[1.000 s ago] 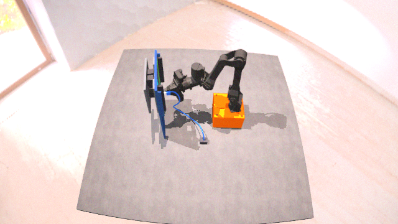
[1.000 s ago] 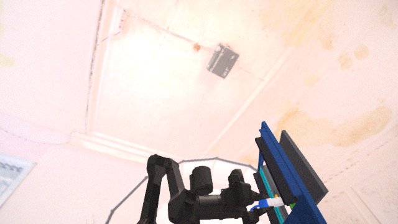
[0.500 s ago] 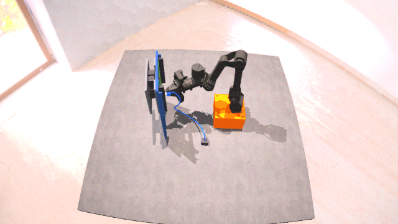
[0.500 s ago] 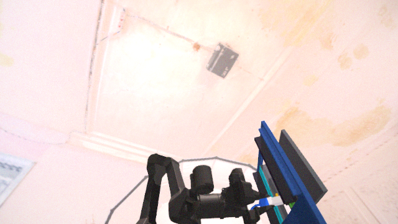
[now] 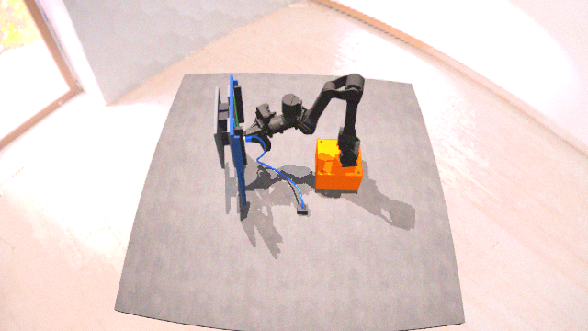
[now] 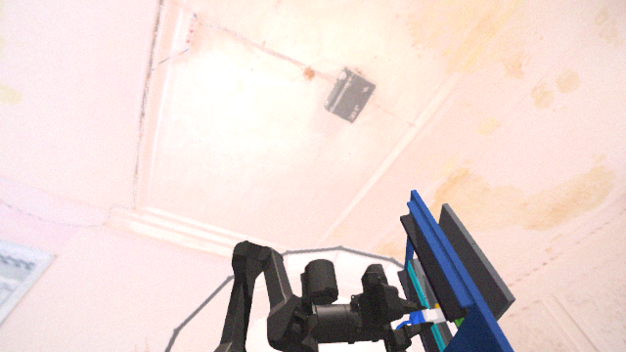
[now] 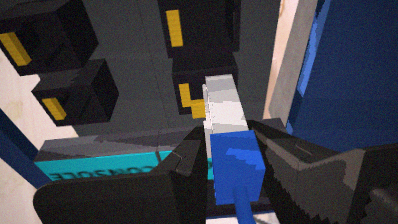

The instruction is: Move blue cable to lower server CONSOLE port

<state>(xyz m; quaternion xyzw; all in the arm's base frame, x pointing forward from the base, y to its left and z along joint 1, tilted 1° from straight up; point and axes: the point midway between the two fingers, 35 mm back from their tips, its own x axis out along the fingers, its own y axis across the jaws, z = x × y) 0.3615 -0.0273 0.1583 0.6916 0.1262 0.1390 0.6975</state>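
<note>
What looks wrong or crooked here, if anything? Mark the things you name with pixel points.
Nothing looks spilled or broken. The one oddity: in the close-up, the clear plug [image 7: 227, 107] overlaps only part of the black socket [image 7: 180, 75], so it may be off-centre.
</note>
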